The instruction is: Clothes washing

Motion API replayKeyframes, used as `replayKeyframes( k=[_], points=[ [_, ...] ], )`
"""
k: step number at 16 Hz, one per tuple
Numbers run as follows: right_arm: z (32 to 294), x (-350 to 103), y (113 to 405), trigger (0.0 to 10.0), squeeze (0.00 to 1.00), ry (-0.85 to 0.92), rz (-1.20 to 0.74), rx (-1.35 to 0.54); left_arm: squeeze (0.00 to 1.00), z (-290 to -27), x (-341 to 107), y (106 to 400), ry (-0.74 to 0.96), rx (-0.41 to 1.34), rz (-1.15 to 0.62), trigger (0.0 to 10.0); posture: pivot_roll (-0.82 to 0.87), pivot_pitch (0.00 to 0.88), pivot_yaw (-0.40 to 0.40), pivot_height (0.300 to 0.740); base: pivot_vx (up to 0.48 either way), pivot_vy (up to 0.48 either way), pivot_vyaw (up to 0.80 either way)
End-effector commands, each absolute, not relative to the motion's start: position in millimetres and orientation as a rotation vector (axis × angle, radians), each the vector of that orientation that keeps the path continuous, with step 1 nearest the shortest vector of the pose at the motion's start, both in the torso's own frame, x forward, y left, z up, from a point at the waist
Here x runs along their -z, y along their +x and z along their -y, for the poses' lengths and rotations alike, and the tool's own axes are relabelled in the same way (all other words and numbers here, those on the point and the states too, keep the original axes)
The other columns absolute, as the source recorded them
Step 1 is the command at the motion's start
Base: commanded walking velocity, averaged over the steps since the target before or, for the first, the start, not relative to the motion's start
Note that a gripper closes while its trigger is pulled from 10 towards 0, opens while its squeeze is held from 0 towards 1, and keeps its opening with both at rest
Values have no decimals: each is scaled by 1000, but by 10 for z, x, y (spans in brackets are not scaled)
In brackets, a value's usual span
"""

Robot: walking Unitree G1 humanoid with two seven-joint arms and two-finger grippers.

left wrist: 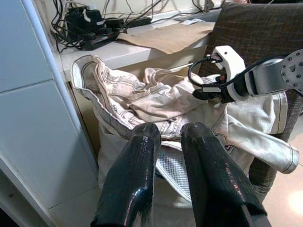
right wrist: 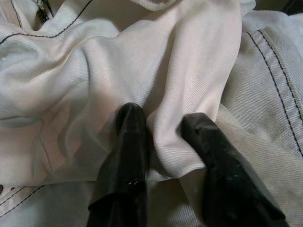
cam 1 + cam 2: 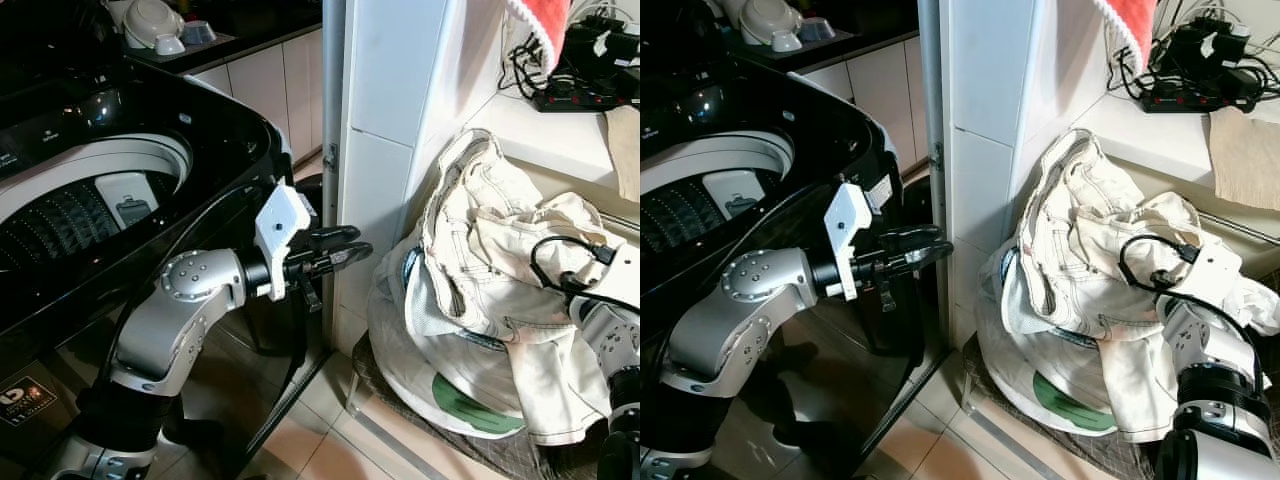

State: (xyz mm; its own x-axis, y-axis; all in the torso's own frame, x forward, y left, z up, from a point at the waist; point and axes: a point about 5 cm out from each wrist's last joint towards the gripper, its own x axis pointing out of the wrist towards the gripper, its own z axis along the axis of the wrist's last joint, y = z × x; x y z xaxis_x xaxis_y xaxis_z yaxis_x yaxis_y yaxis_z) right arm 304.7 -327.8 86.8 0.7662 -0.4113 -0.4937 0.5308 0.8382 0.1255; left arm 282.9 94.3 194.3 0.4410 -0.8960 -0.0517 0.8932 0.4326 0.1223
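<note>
Cream denim, dark-stitched: clothes (image 3: 500, 290) heaped in a white laundry bag (image 3: 420, 380), centre-right of frame, bag resting on a dark fabric chair seat against a white tiled pillar (image 3: 385, 130). Washer (image 3: 90, 200) fills the left of frame, lid up, drum (image 3: 60, 225) exposed.

Right end effector (image 2: 163, 142) is down in the heap at lower right. Wrist view: a fold of cloth sits between the two black fingers (image 2: 125, 161), fingers pressed into the fabric on either side. Not clenched; the fold is bracketed but whether it is truly pinched I cannot tell for certain. Reads as parted around cloth.

Left end effector (image 3: 335, 250) hangs mid-frame between washer and pillar, pointing toward the bag, fingers slightly apart, nothing in them. Well clear of the clothes.

Upper right: a desk (image 3: 550, 130) with a power strip and tangle of cables (image 3: 575, 70); a red cloth (image 3: 540, 25) hangs above it. Dishes (image 3: 155, 25) at upper left, behind the washer.

Step in hand, by my reading: taking hold of a garment for transfer to the drum. Nothing loaded yet that I can see.

Next move likely calls for closing firmly on the fold, then lifting high enough to draw the garment free of the bag. Risk: heavy denim slipping, or dragging the whole bag along.
</note>
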Motion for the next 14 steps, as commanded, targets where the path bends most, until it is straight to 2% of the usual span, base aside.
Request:
replayKeyframes(
  k=[1, 8, 10, 13, 14],
  points=[
    [3288, -860, 3047, 0, 0, 268, -475, 518, 0, -945, -1966, 2854, 160, 1102, 24, 10000, -45, 0, 35, 740, 0, 0, 0],
    [3318, -1072, 3108, 0, 0, 229, -401, 510, 0, -960, -1970, 2877, 171, 1075, 34, 10000, -44, 0, 34, 740, 0, 0, 0],
    [3293, -1176, 3147, 0, 0, 274, -366, 479, 0, -964, -1978, 2883, 171, 1071, 38, 10000, -46, 0, 35, 740, 0, 0, 0],
    [3225, -1546, 3261, 0, 0, 279, -223, 403, 0, -973, -2032, 2922, 163, 1043, 67, 10000, -46, 0, 35, 740, 0, 0, 0],
    [3120, -1825, 3326, 0, 0, 258, -125, 289, 0, -971, -2094, 2945, 152, 1021, 94, 10000, -46, 0, 35, 740, 0, 0, 0]
  ],
)
